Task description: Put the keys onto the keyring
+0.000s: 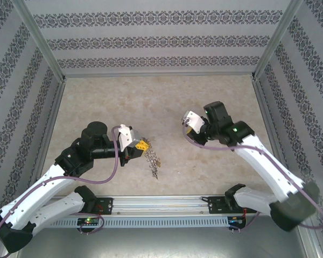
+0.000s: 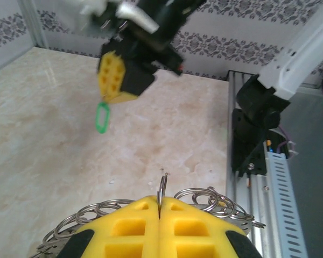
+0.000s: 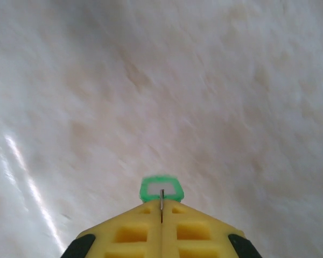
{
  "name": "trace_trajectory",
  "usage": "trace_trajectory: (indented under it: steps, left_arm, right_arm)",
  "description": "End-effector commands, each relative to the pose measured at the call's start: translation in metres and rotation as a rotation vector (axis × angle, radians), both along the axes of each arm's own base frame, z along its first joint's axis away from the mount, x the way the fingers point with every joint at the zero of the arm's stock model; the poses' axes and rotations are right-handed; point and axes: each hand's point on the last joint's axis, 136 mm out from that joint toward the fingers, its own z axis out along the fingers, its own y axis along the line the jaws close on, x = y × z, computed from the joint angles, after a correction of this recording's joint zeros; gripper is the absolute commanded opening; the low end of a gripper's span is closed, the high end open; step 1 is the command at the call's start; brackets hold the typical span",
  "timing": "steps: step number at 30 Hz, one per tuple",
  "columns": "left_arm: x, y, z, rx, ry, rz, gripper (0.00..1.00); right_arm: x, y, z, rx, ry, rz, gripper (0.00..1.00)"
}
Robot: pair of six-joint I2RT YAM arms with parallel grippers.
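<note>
Yellow pads of the left gripper are pressing together on the thin wire of the keyring. The wire is standing up out of the seam, and its fringe of small silvery rings is spilling to both sides below. In the top view the keyring is trailing from that gripper toward the near middle of the table; I cannot tell whether its low end is touching.

The right gripper is also pinching shut, on the green key, whose tag is poking out just past the fingertips. From the left wrist the tag is dangling under the right fingers, above the table. The two grippers are facing each other, well apart.

The step in hand is, by my reading, bringing key to ring. The next move is calling for the right arm to carry the key across and line its loop up with the wire's free end. That is fine work, as the wire is thin and may swing.

The table is marbled beige and catching streaks of glare. Patterned walls are closing it in, with a metal rail running along the near edge.
</note>
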Motion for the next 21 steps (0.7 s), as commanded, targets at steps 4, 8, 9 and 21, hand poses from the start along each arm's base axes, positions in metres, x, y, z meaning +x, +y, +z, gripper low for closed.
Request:
trace_trajectory:
  steps: [4, 8, 9, 21]
  left_arm:
    - [0.014, 0.003, 0.031, -0.028, -0.155, 0.039, 0.00]
    - [0.017, 0.003, 0.038, -0.046, -0.189, 0.054, 0.00]
    - [0.018, 0.004, 0.039, -0.047, -0.199, 0.065, 0.00]
    - [0.022, 0.008, 0.038, -0.051, -0.231, 0.091, 0.00]
  right_arm:
    - [-0.055, 0.060, 0.061, 0.404, 0.078, 0.092, 0.00]
    - [-0.080, 0.093, 0.066, 0.424, 0.128, 0.161, 0.00]
    - [-0.084, 0.100, 0.068, 0.429, 0.138, 0.177, 0.00]
    - [-0.090, 0.120, 0.101, 0.498, 0.078, 0.175, 0.00]
